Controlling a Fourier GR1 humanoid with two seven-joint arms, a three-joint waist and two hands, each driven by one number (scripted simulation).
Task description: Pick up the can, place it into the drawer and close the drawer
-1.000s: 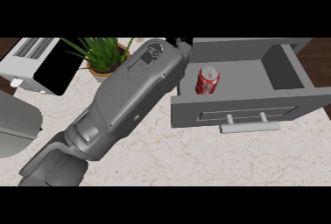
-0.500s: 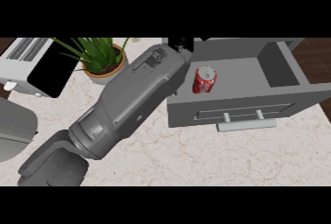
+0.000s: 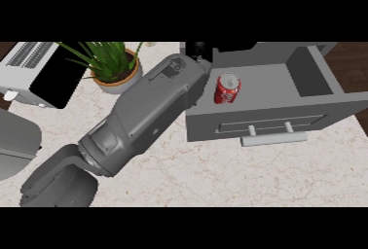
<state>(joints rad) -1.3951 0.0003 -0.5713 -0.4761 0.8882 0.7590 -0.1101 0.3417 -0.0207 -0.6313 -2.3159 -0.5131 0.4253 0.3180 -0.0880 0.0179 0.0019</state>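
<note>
Centrally, a pale marbled table (image 3: pixel 237 175) fills the head view, carrying every other item. One grey forearm (image 3: pixel 140 124) crosses it on a diagonal, from the lower left edge up toward the top centre. Which arm this is cannot be told from the view. Its black hand (image 3: pixel 195 49) shows only as a dark patch at the forearm's far end, just left of the drawer's rear corner; whether its fingers are straight or curled cannot be told, and it holds nothing that can be seen.

At upper right, a grey drawer (image 3: pixel 316 78) stands pulled out, its open box seen from above, with high walls at the right and rear. Its front panel faces the lower edge and bears a pale bar handle (image 3: pixel 273 139) on two short posts.

At upper left, a white toaster (image 3: pixel 25 65) with slots on top sits partly cut by the left edge, a black panel on its right side. Between the toaster and the forearm stands a potted plant (image 3: pixel 115 68), green blades rising from a tan pot.

At lower left, a curved grey body (image 3: pixel 14 141) enters from the left edge; what it is cannot be told.

Smallest, the red can (image 3: pixel 227 88) stands upright on the drawer floor, near the left wall, silver end up. It rests just right of the forearm's wrist and nearer the viewer than the hand, apart from the hand.
</note>
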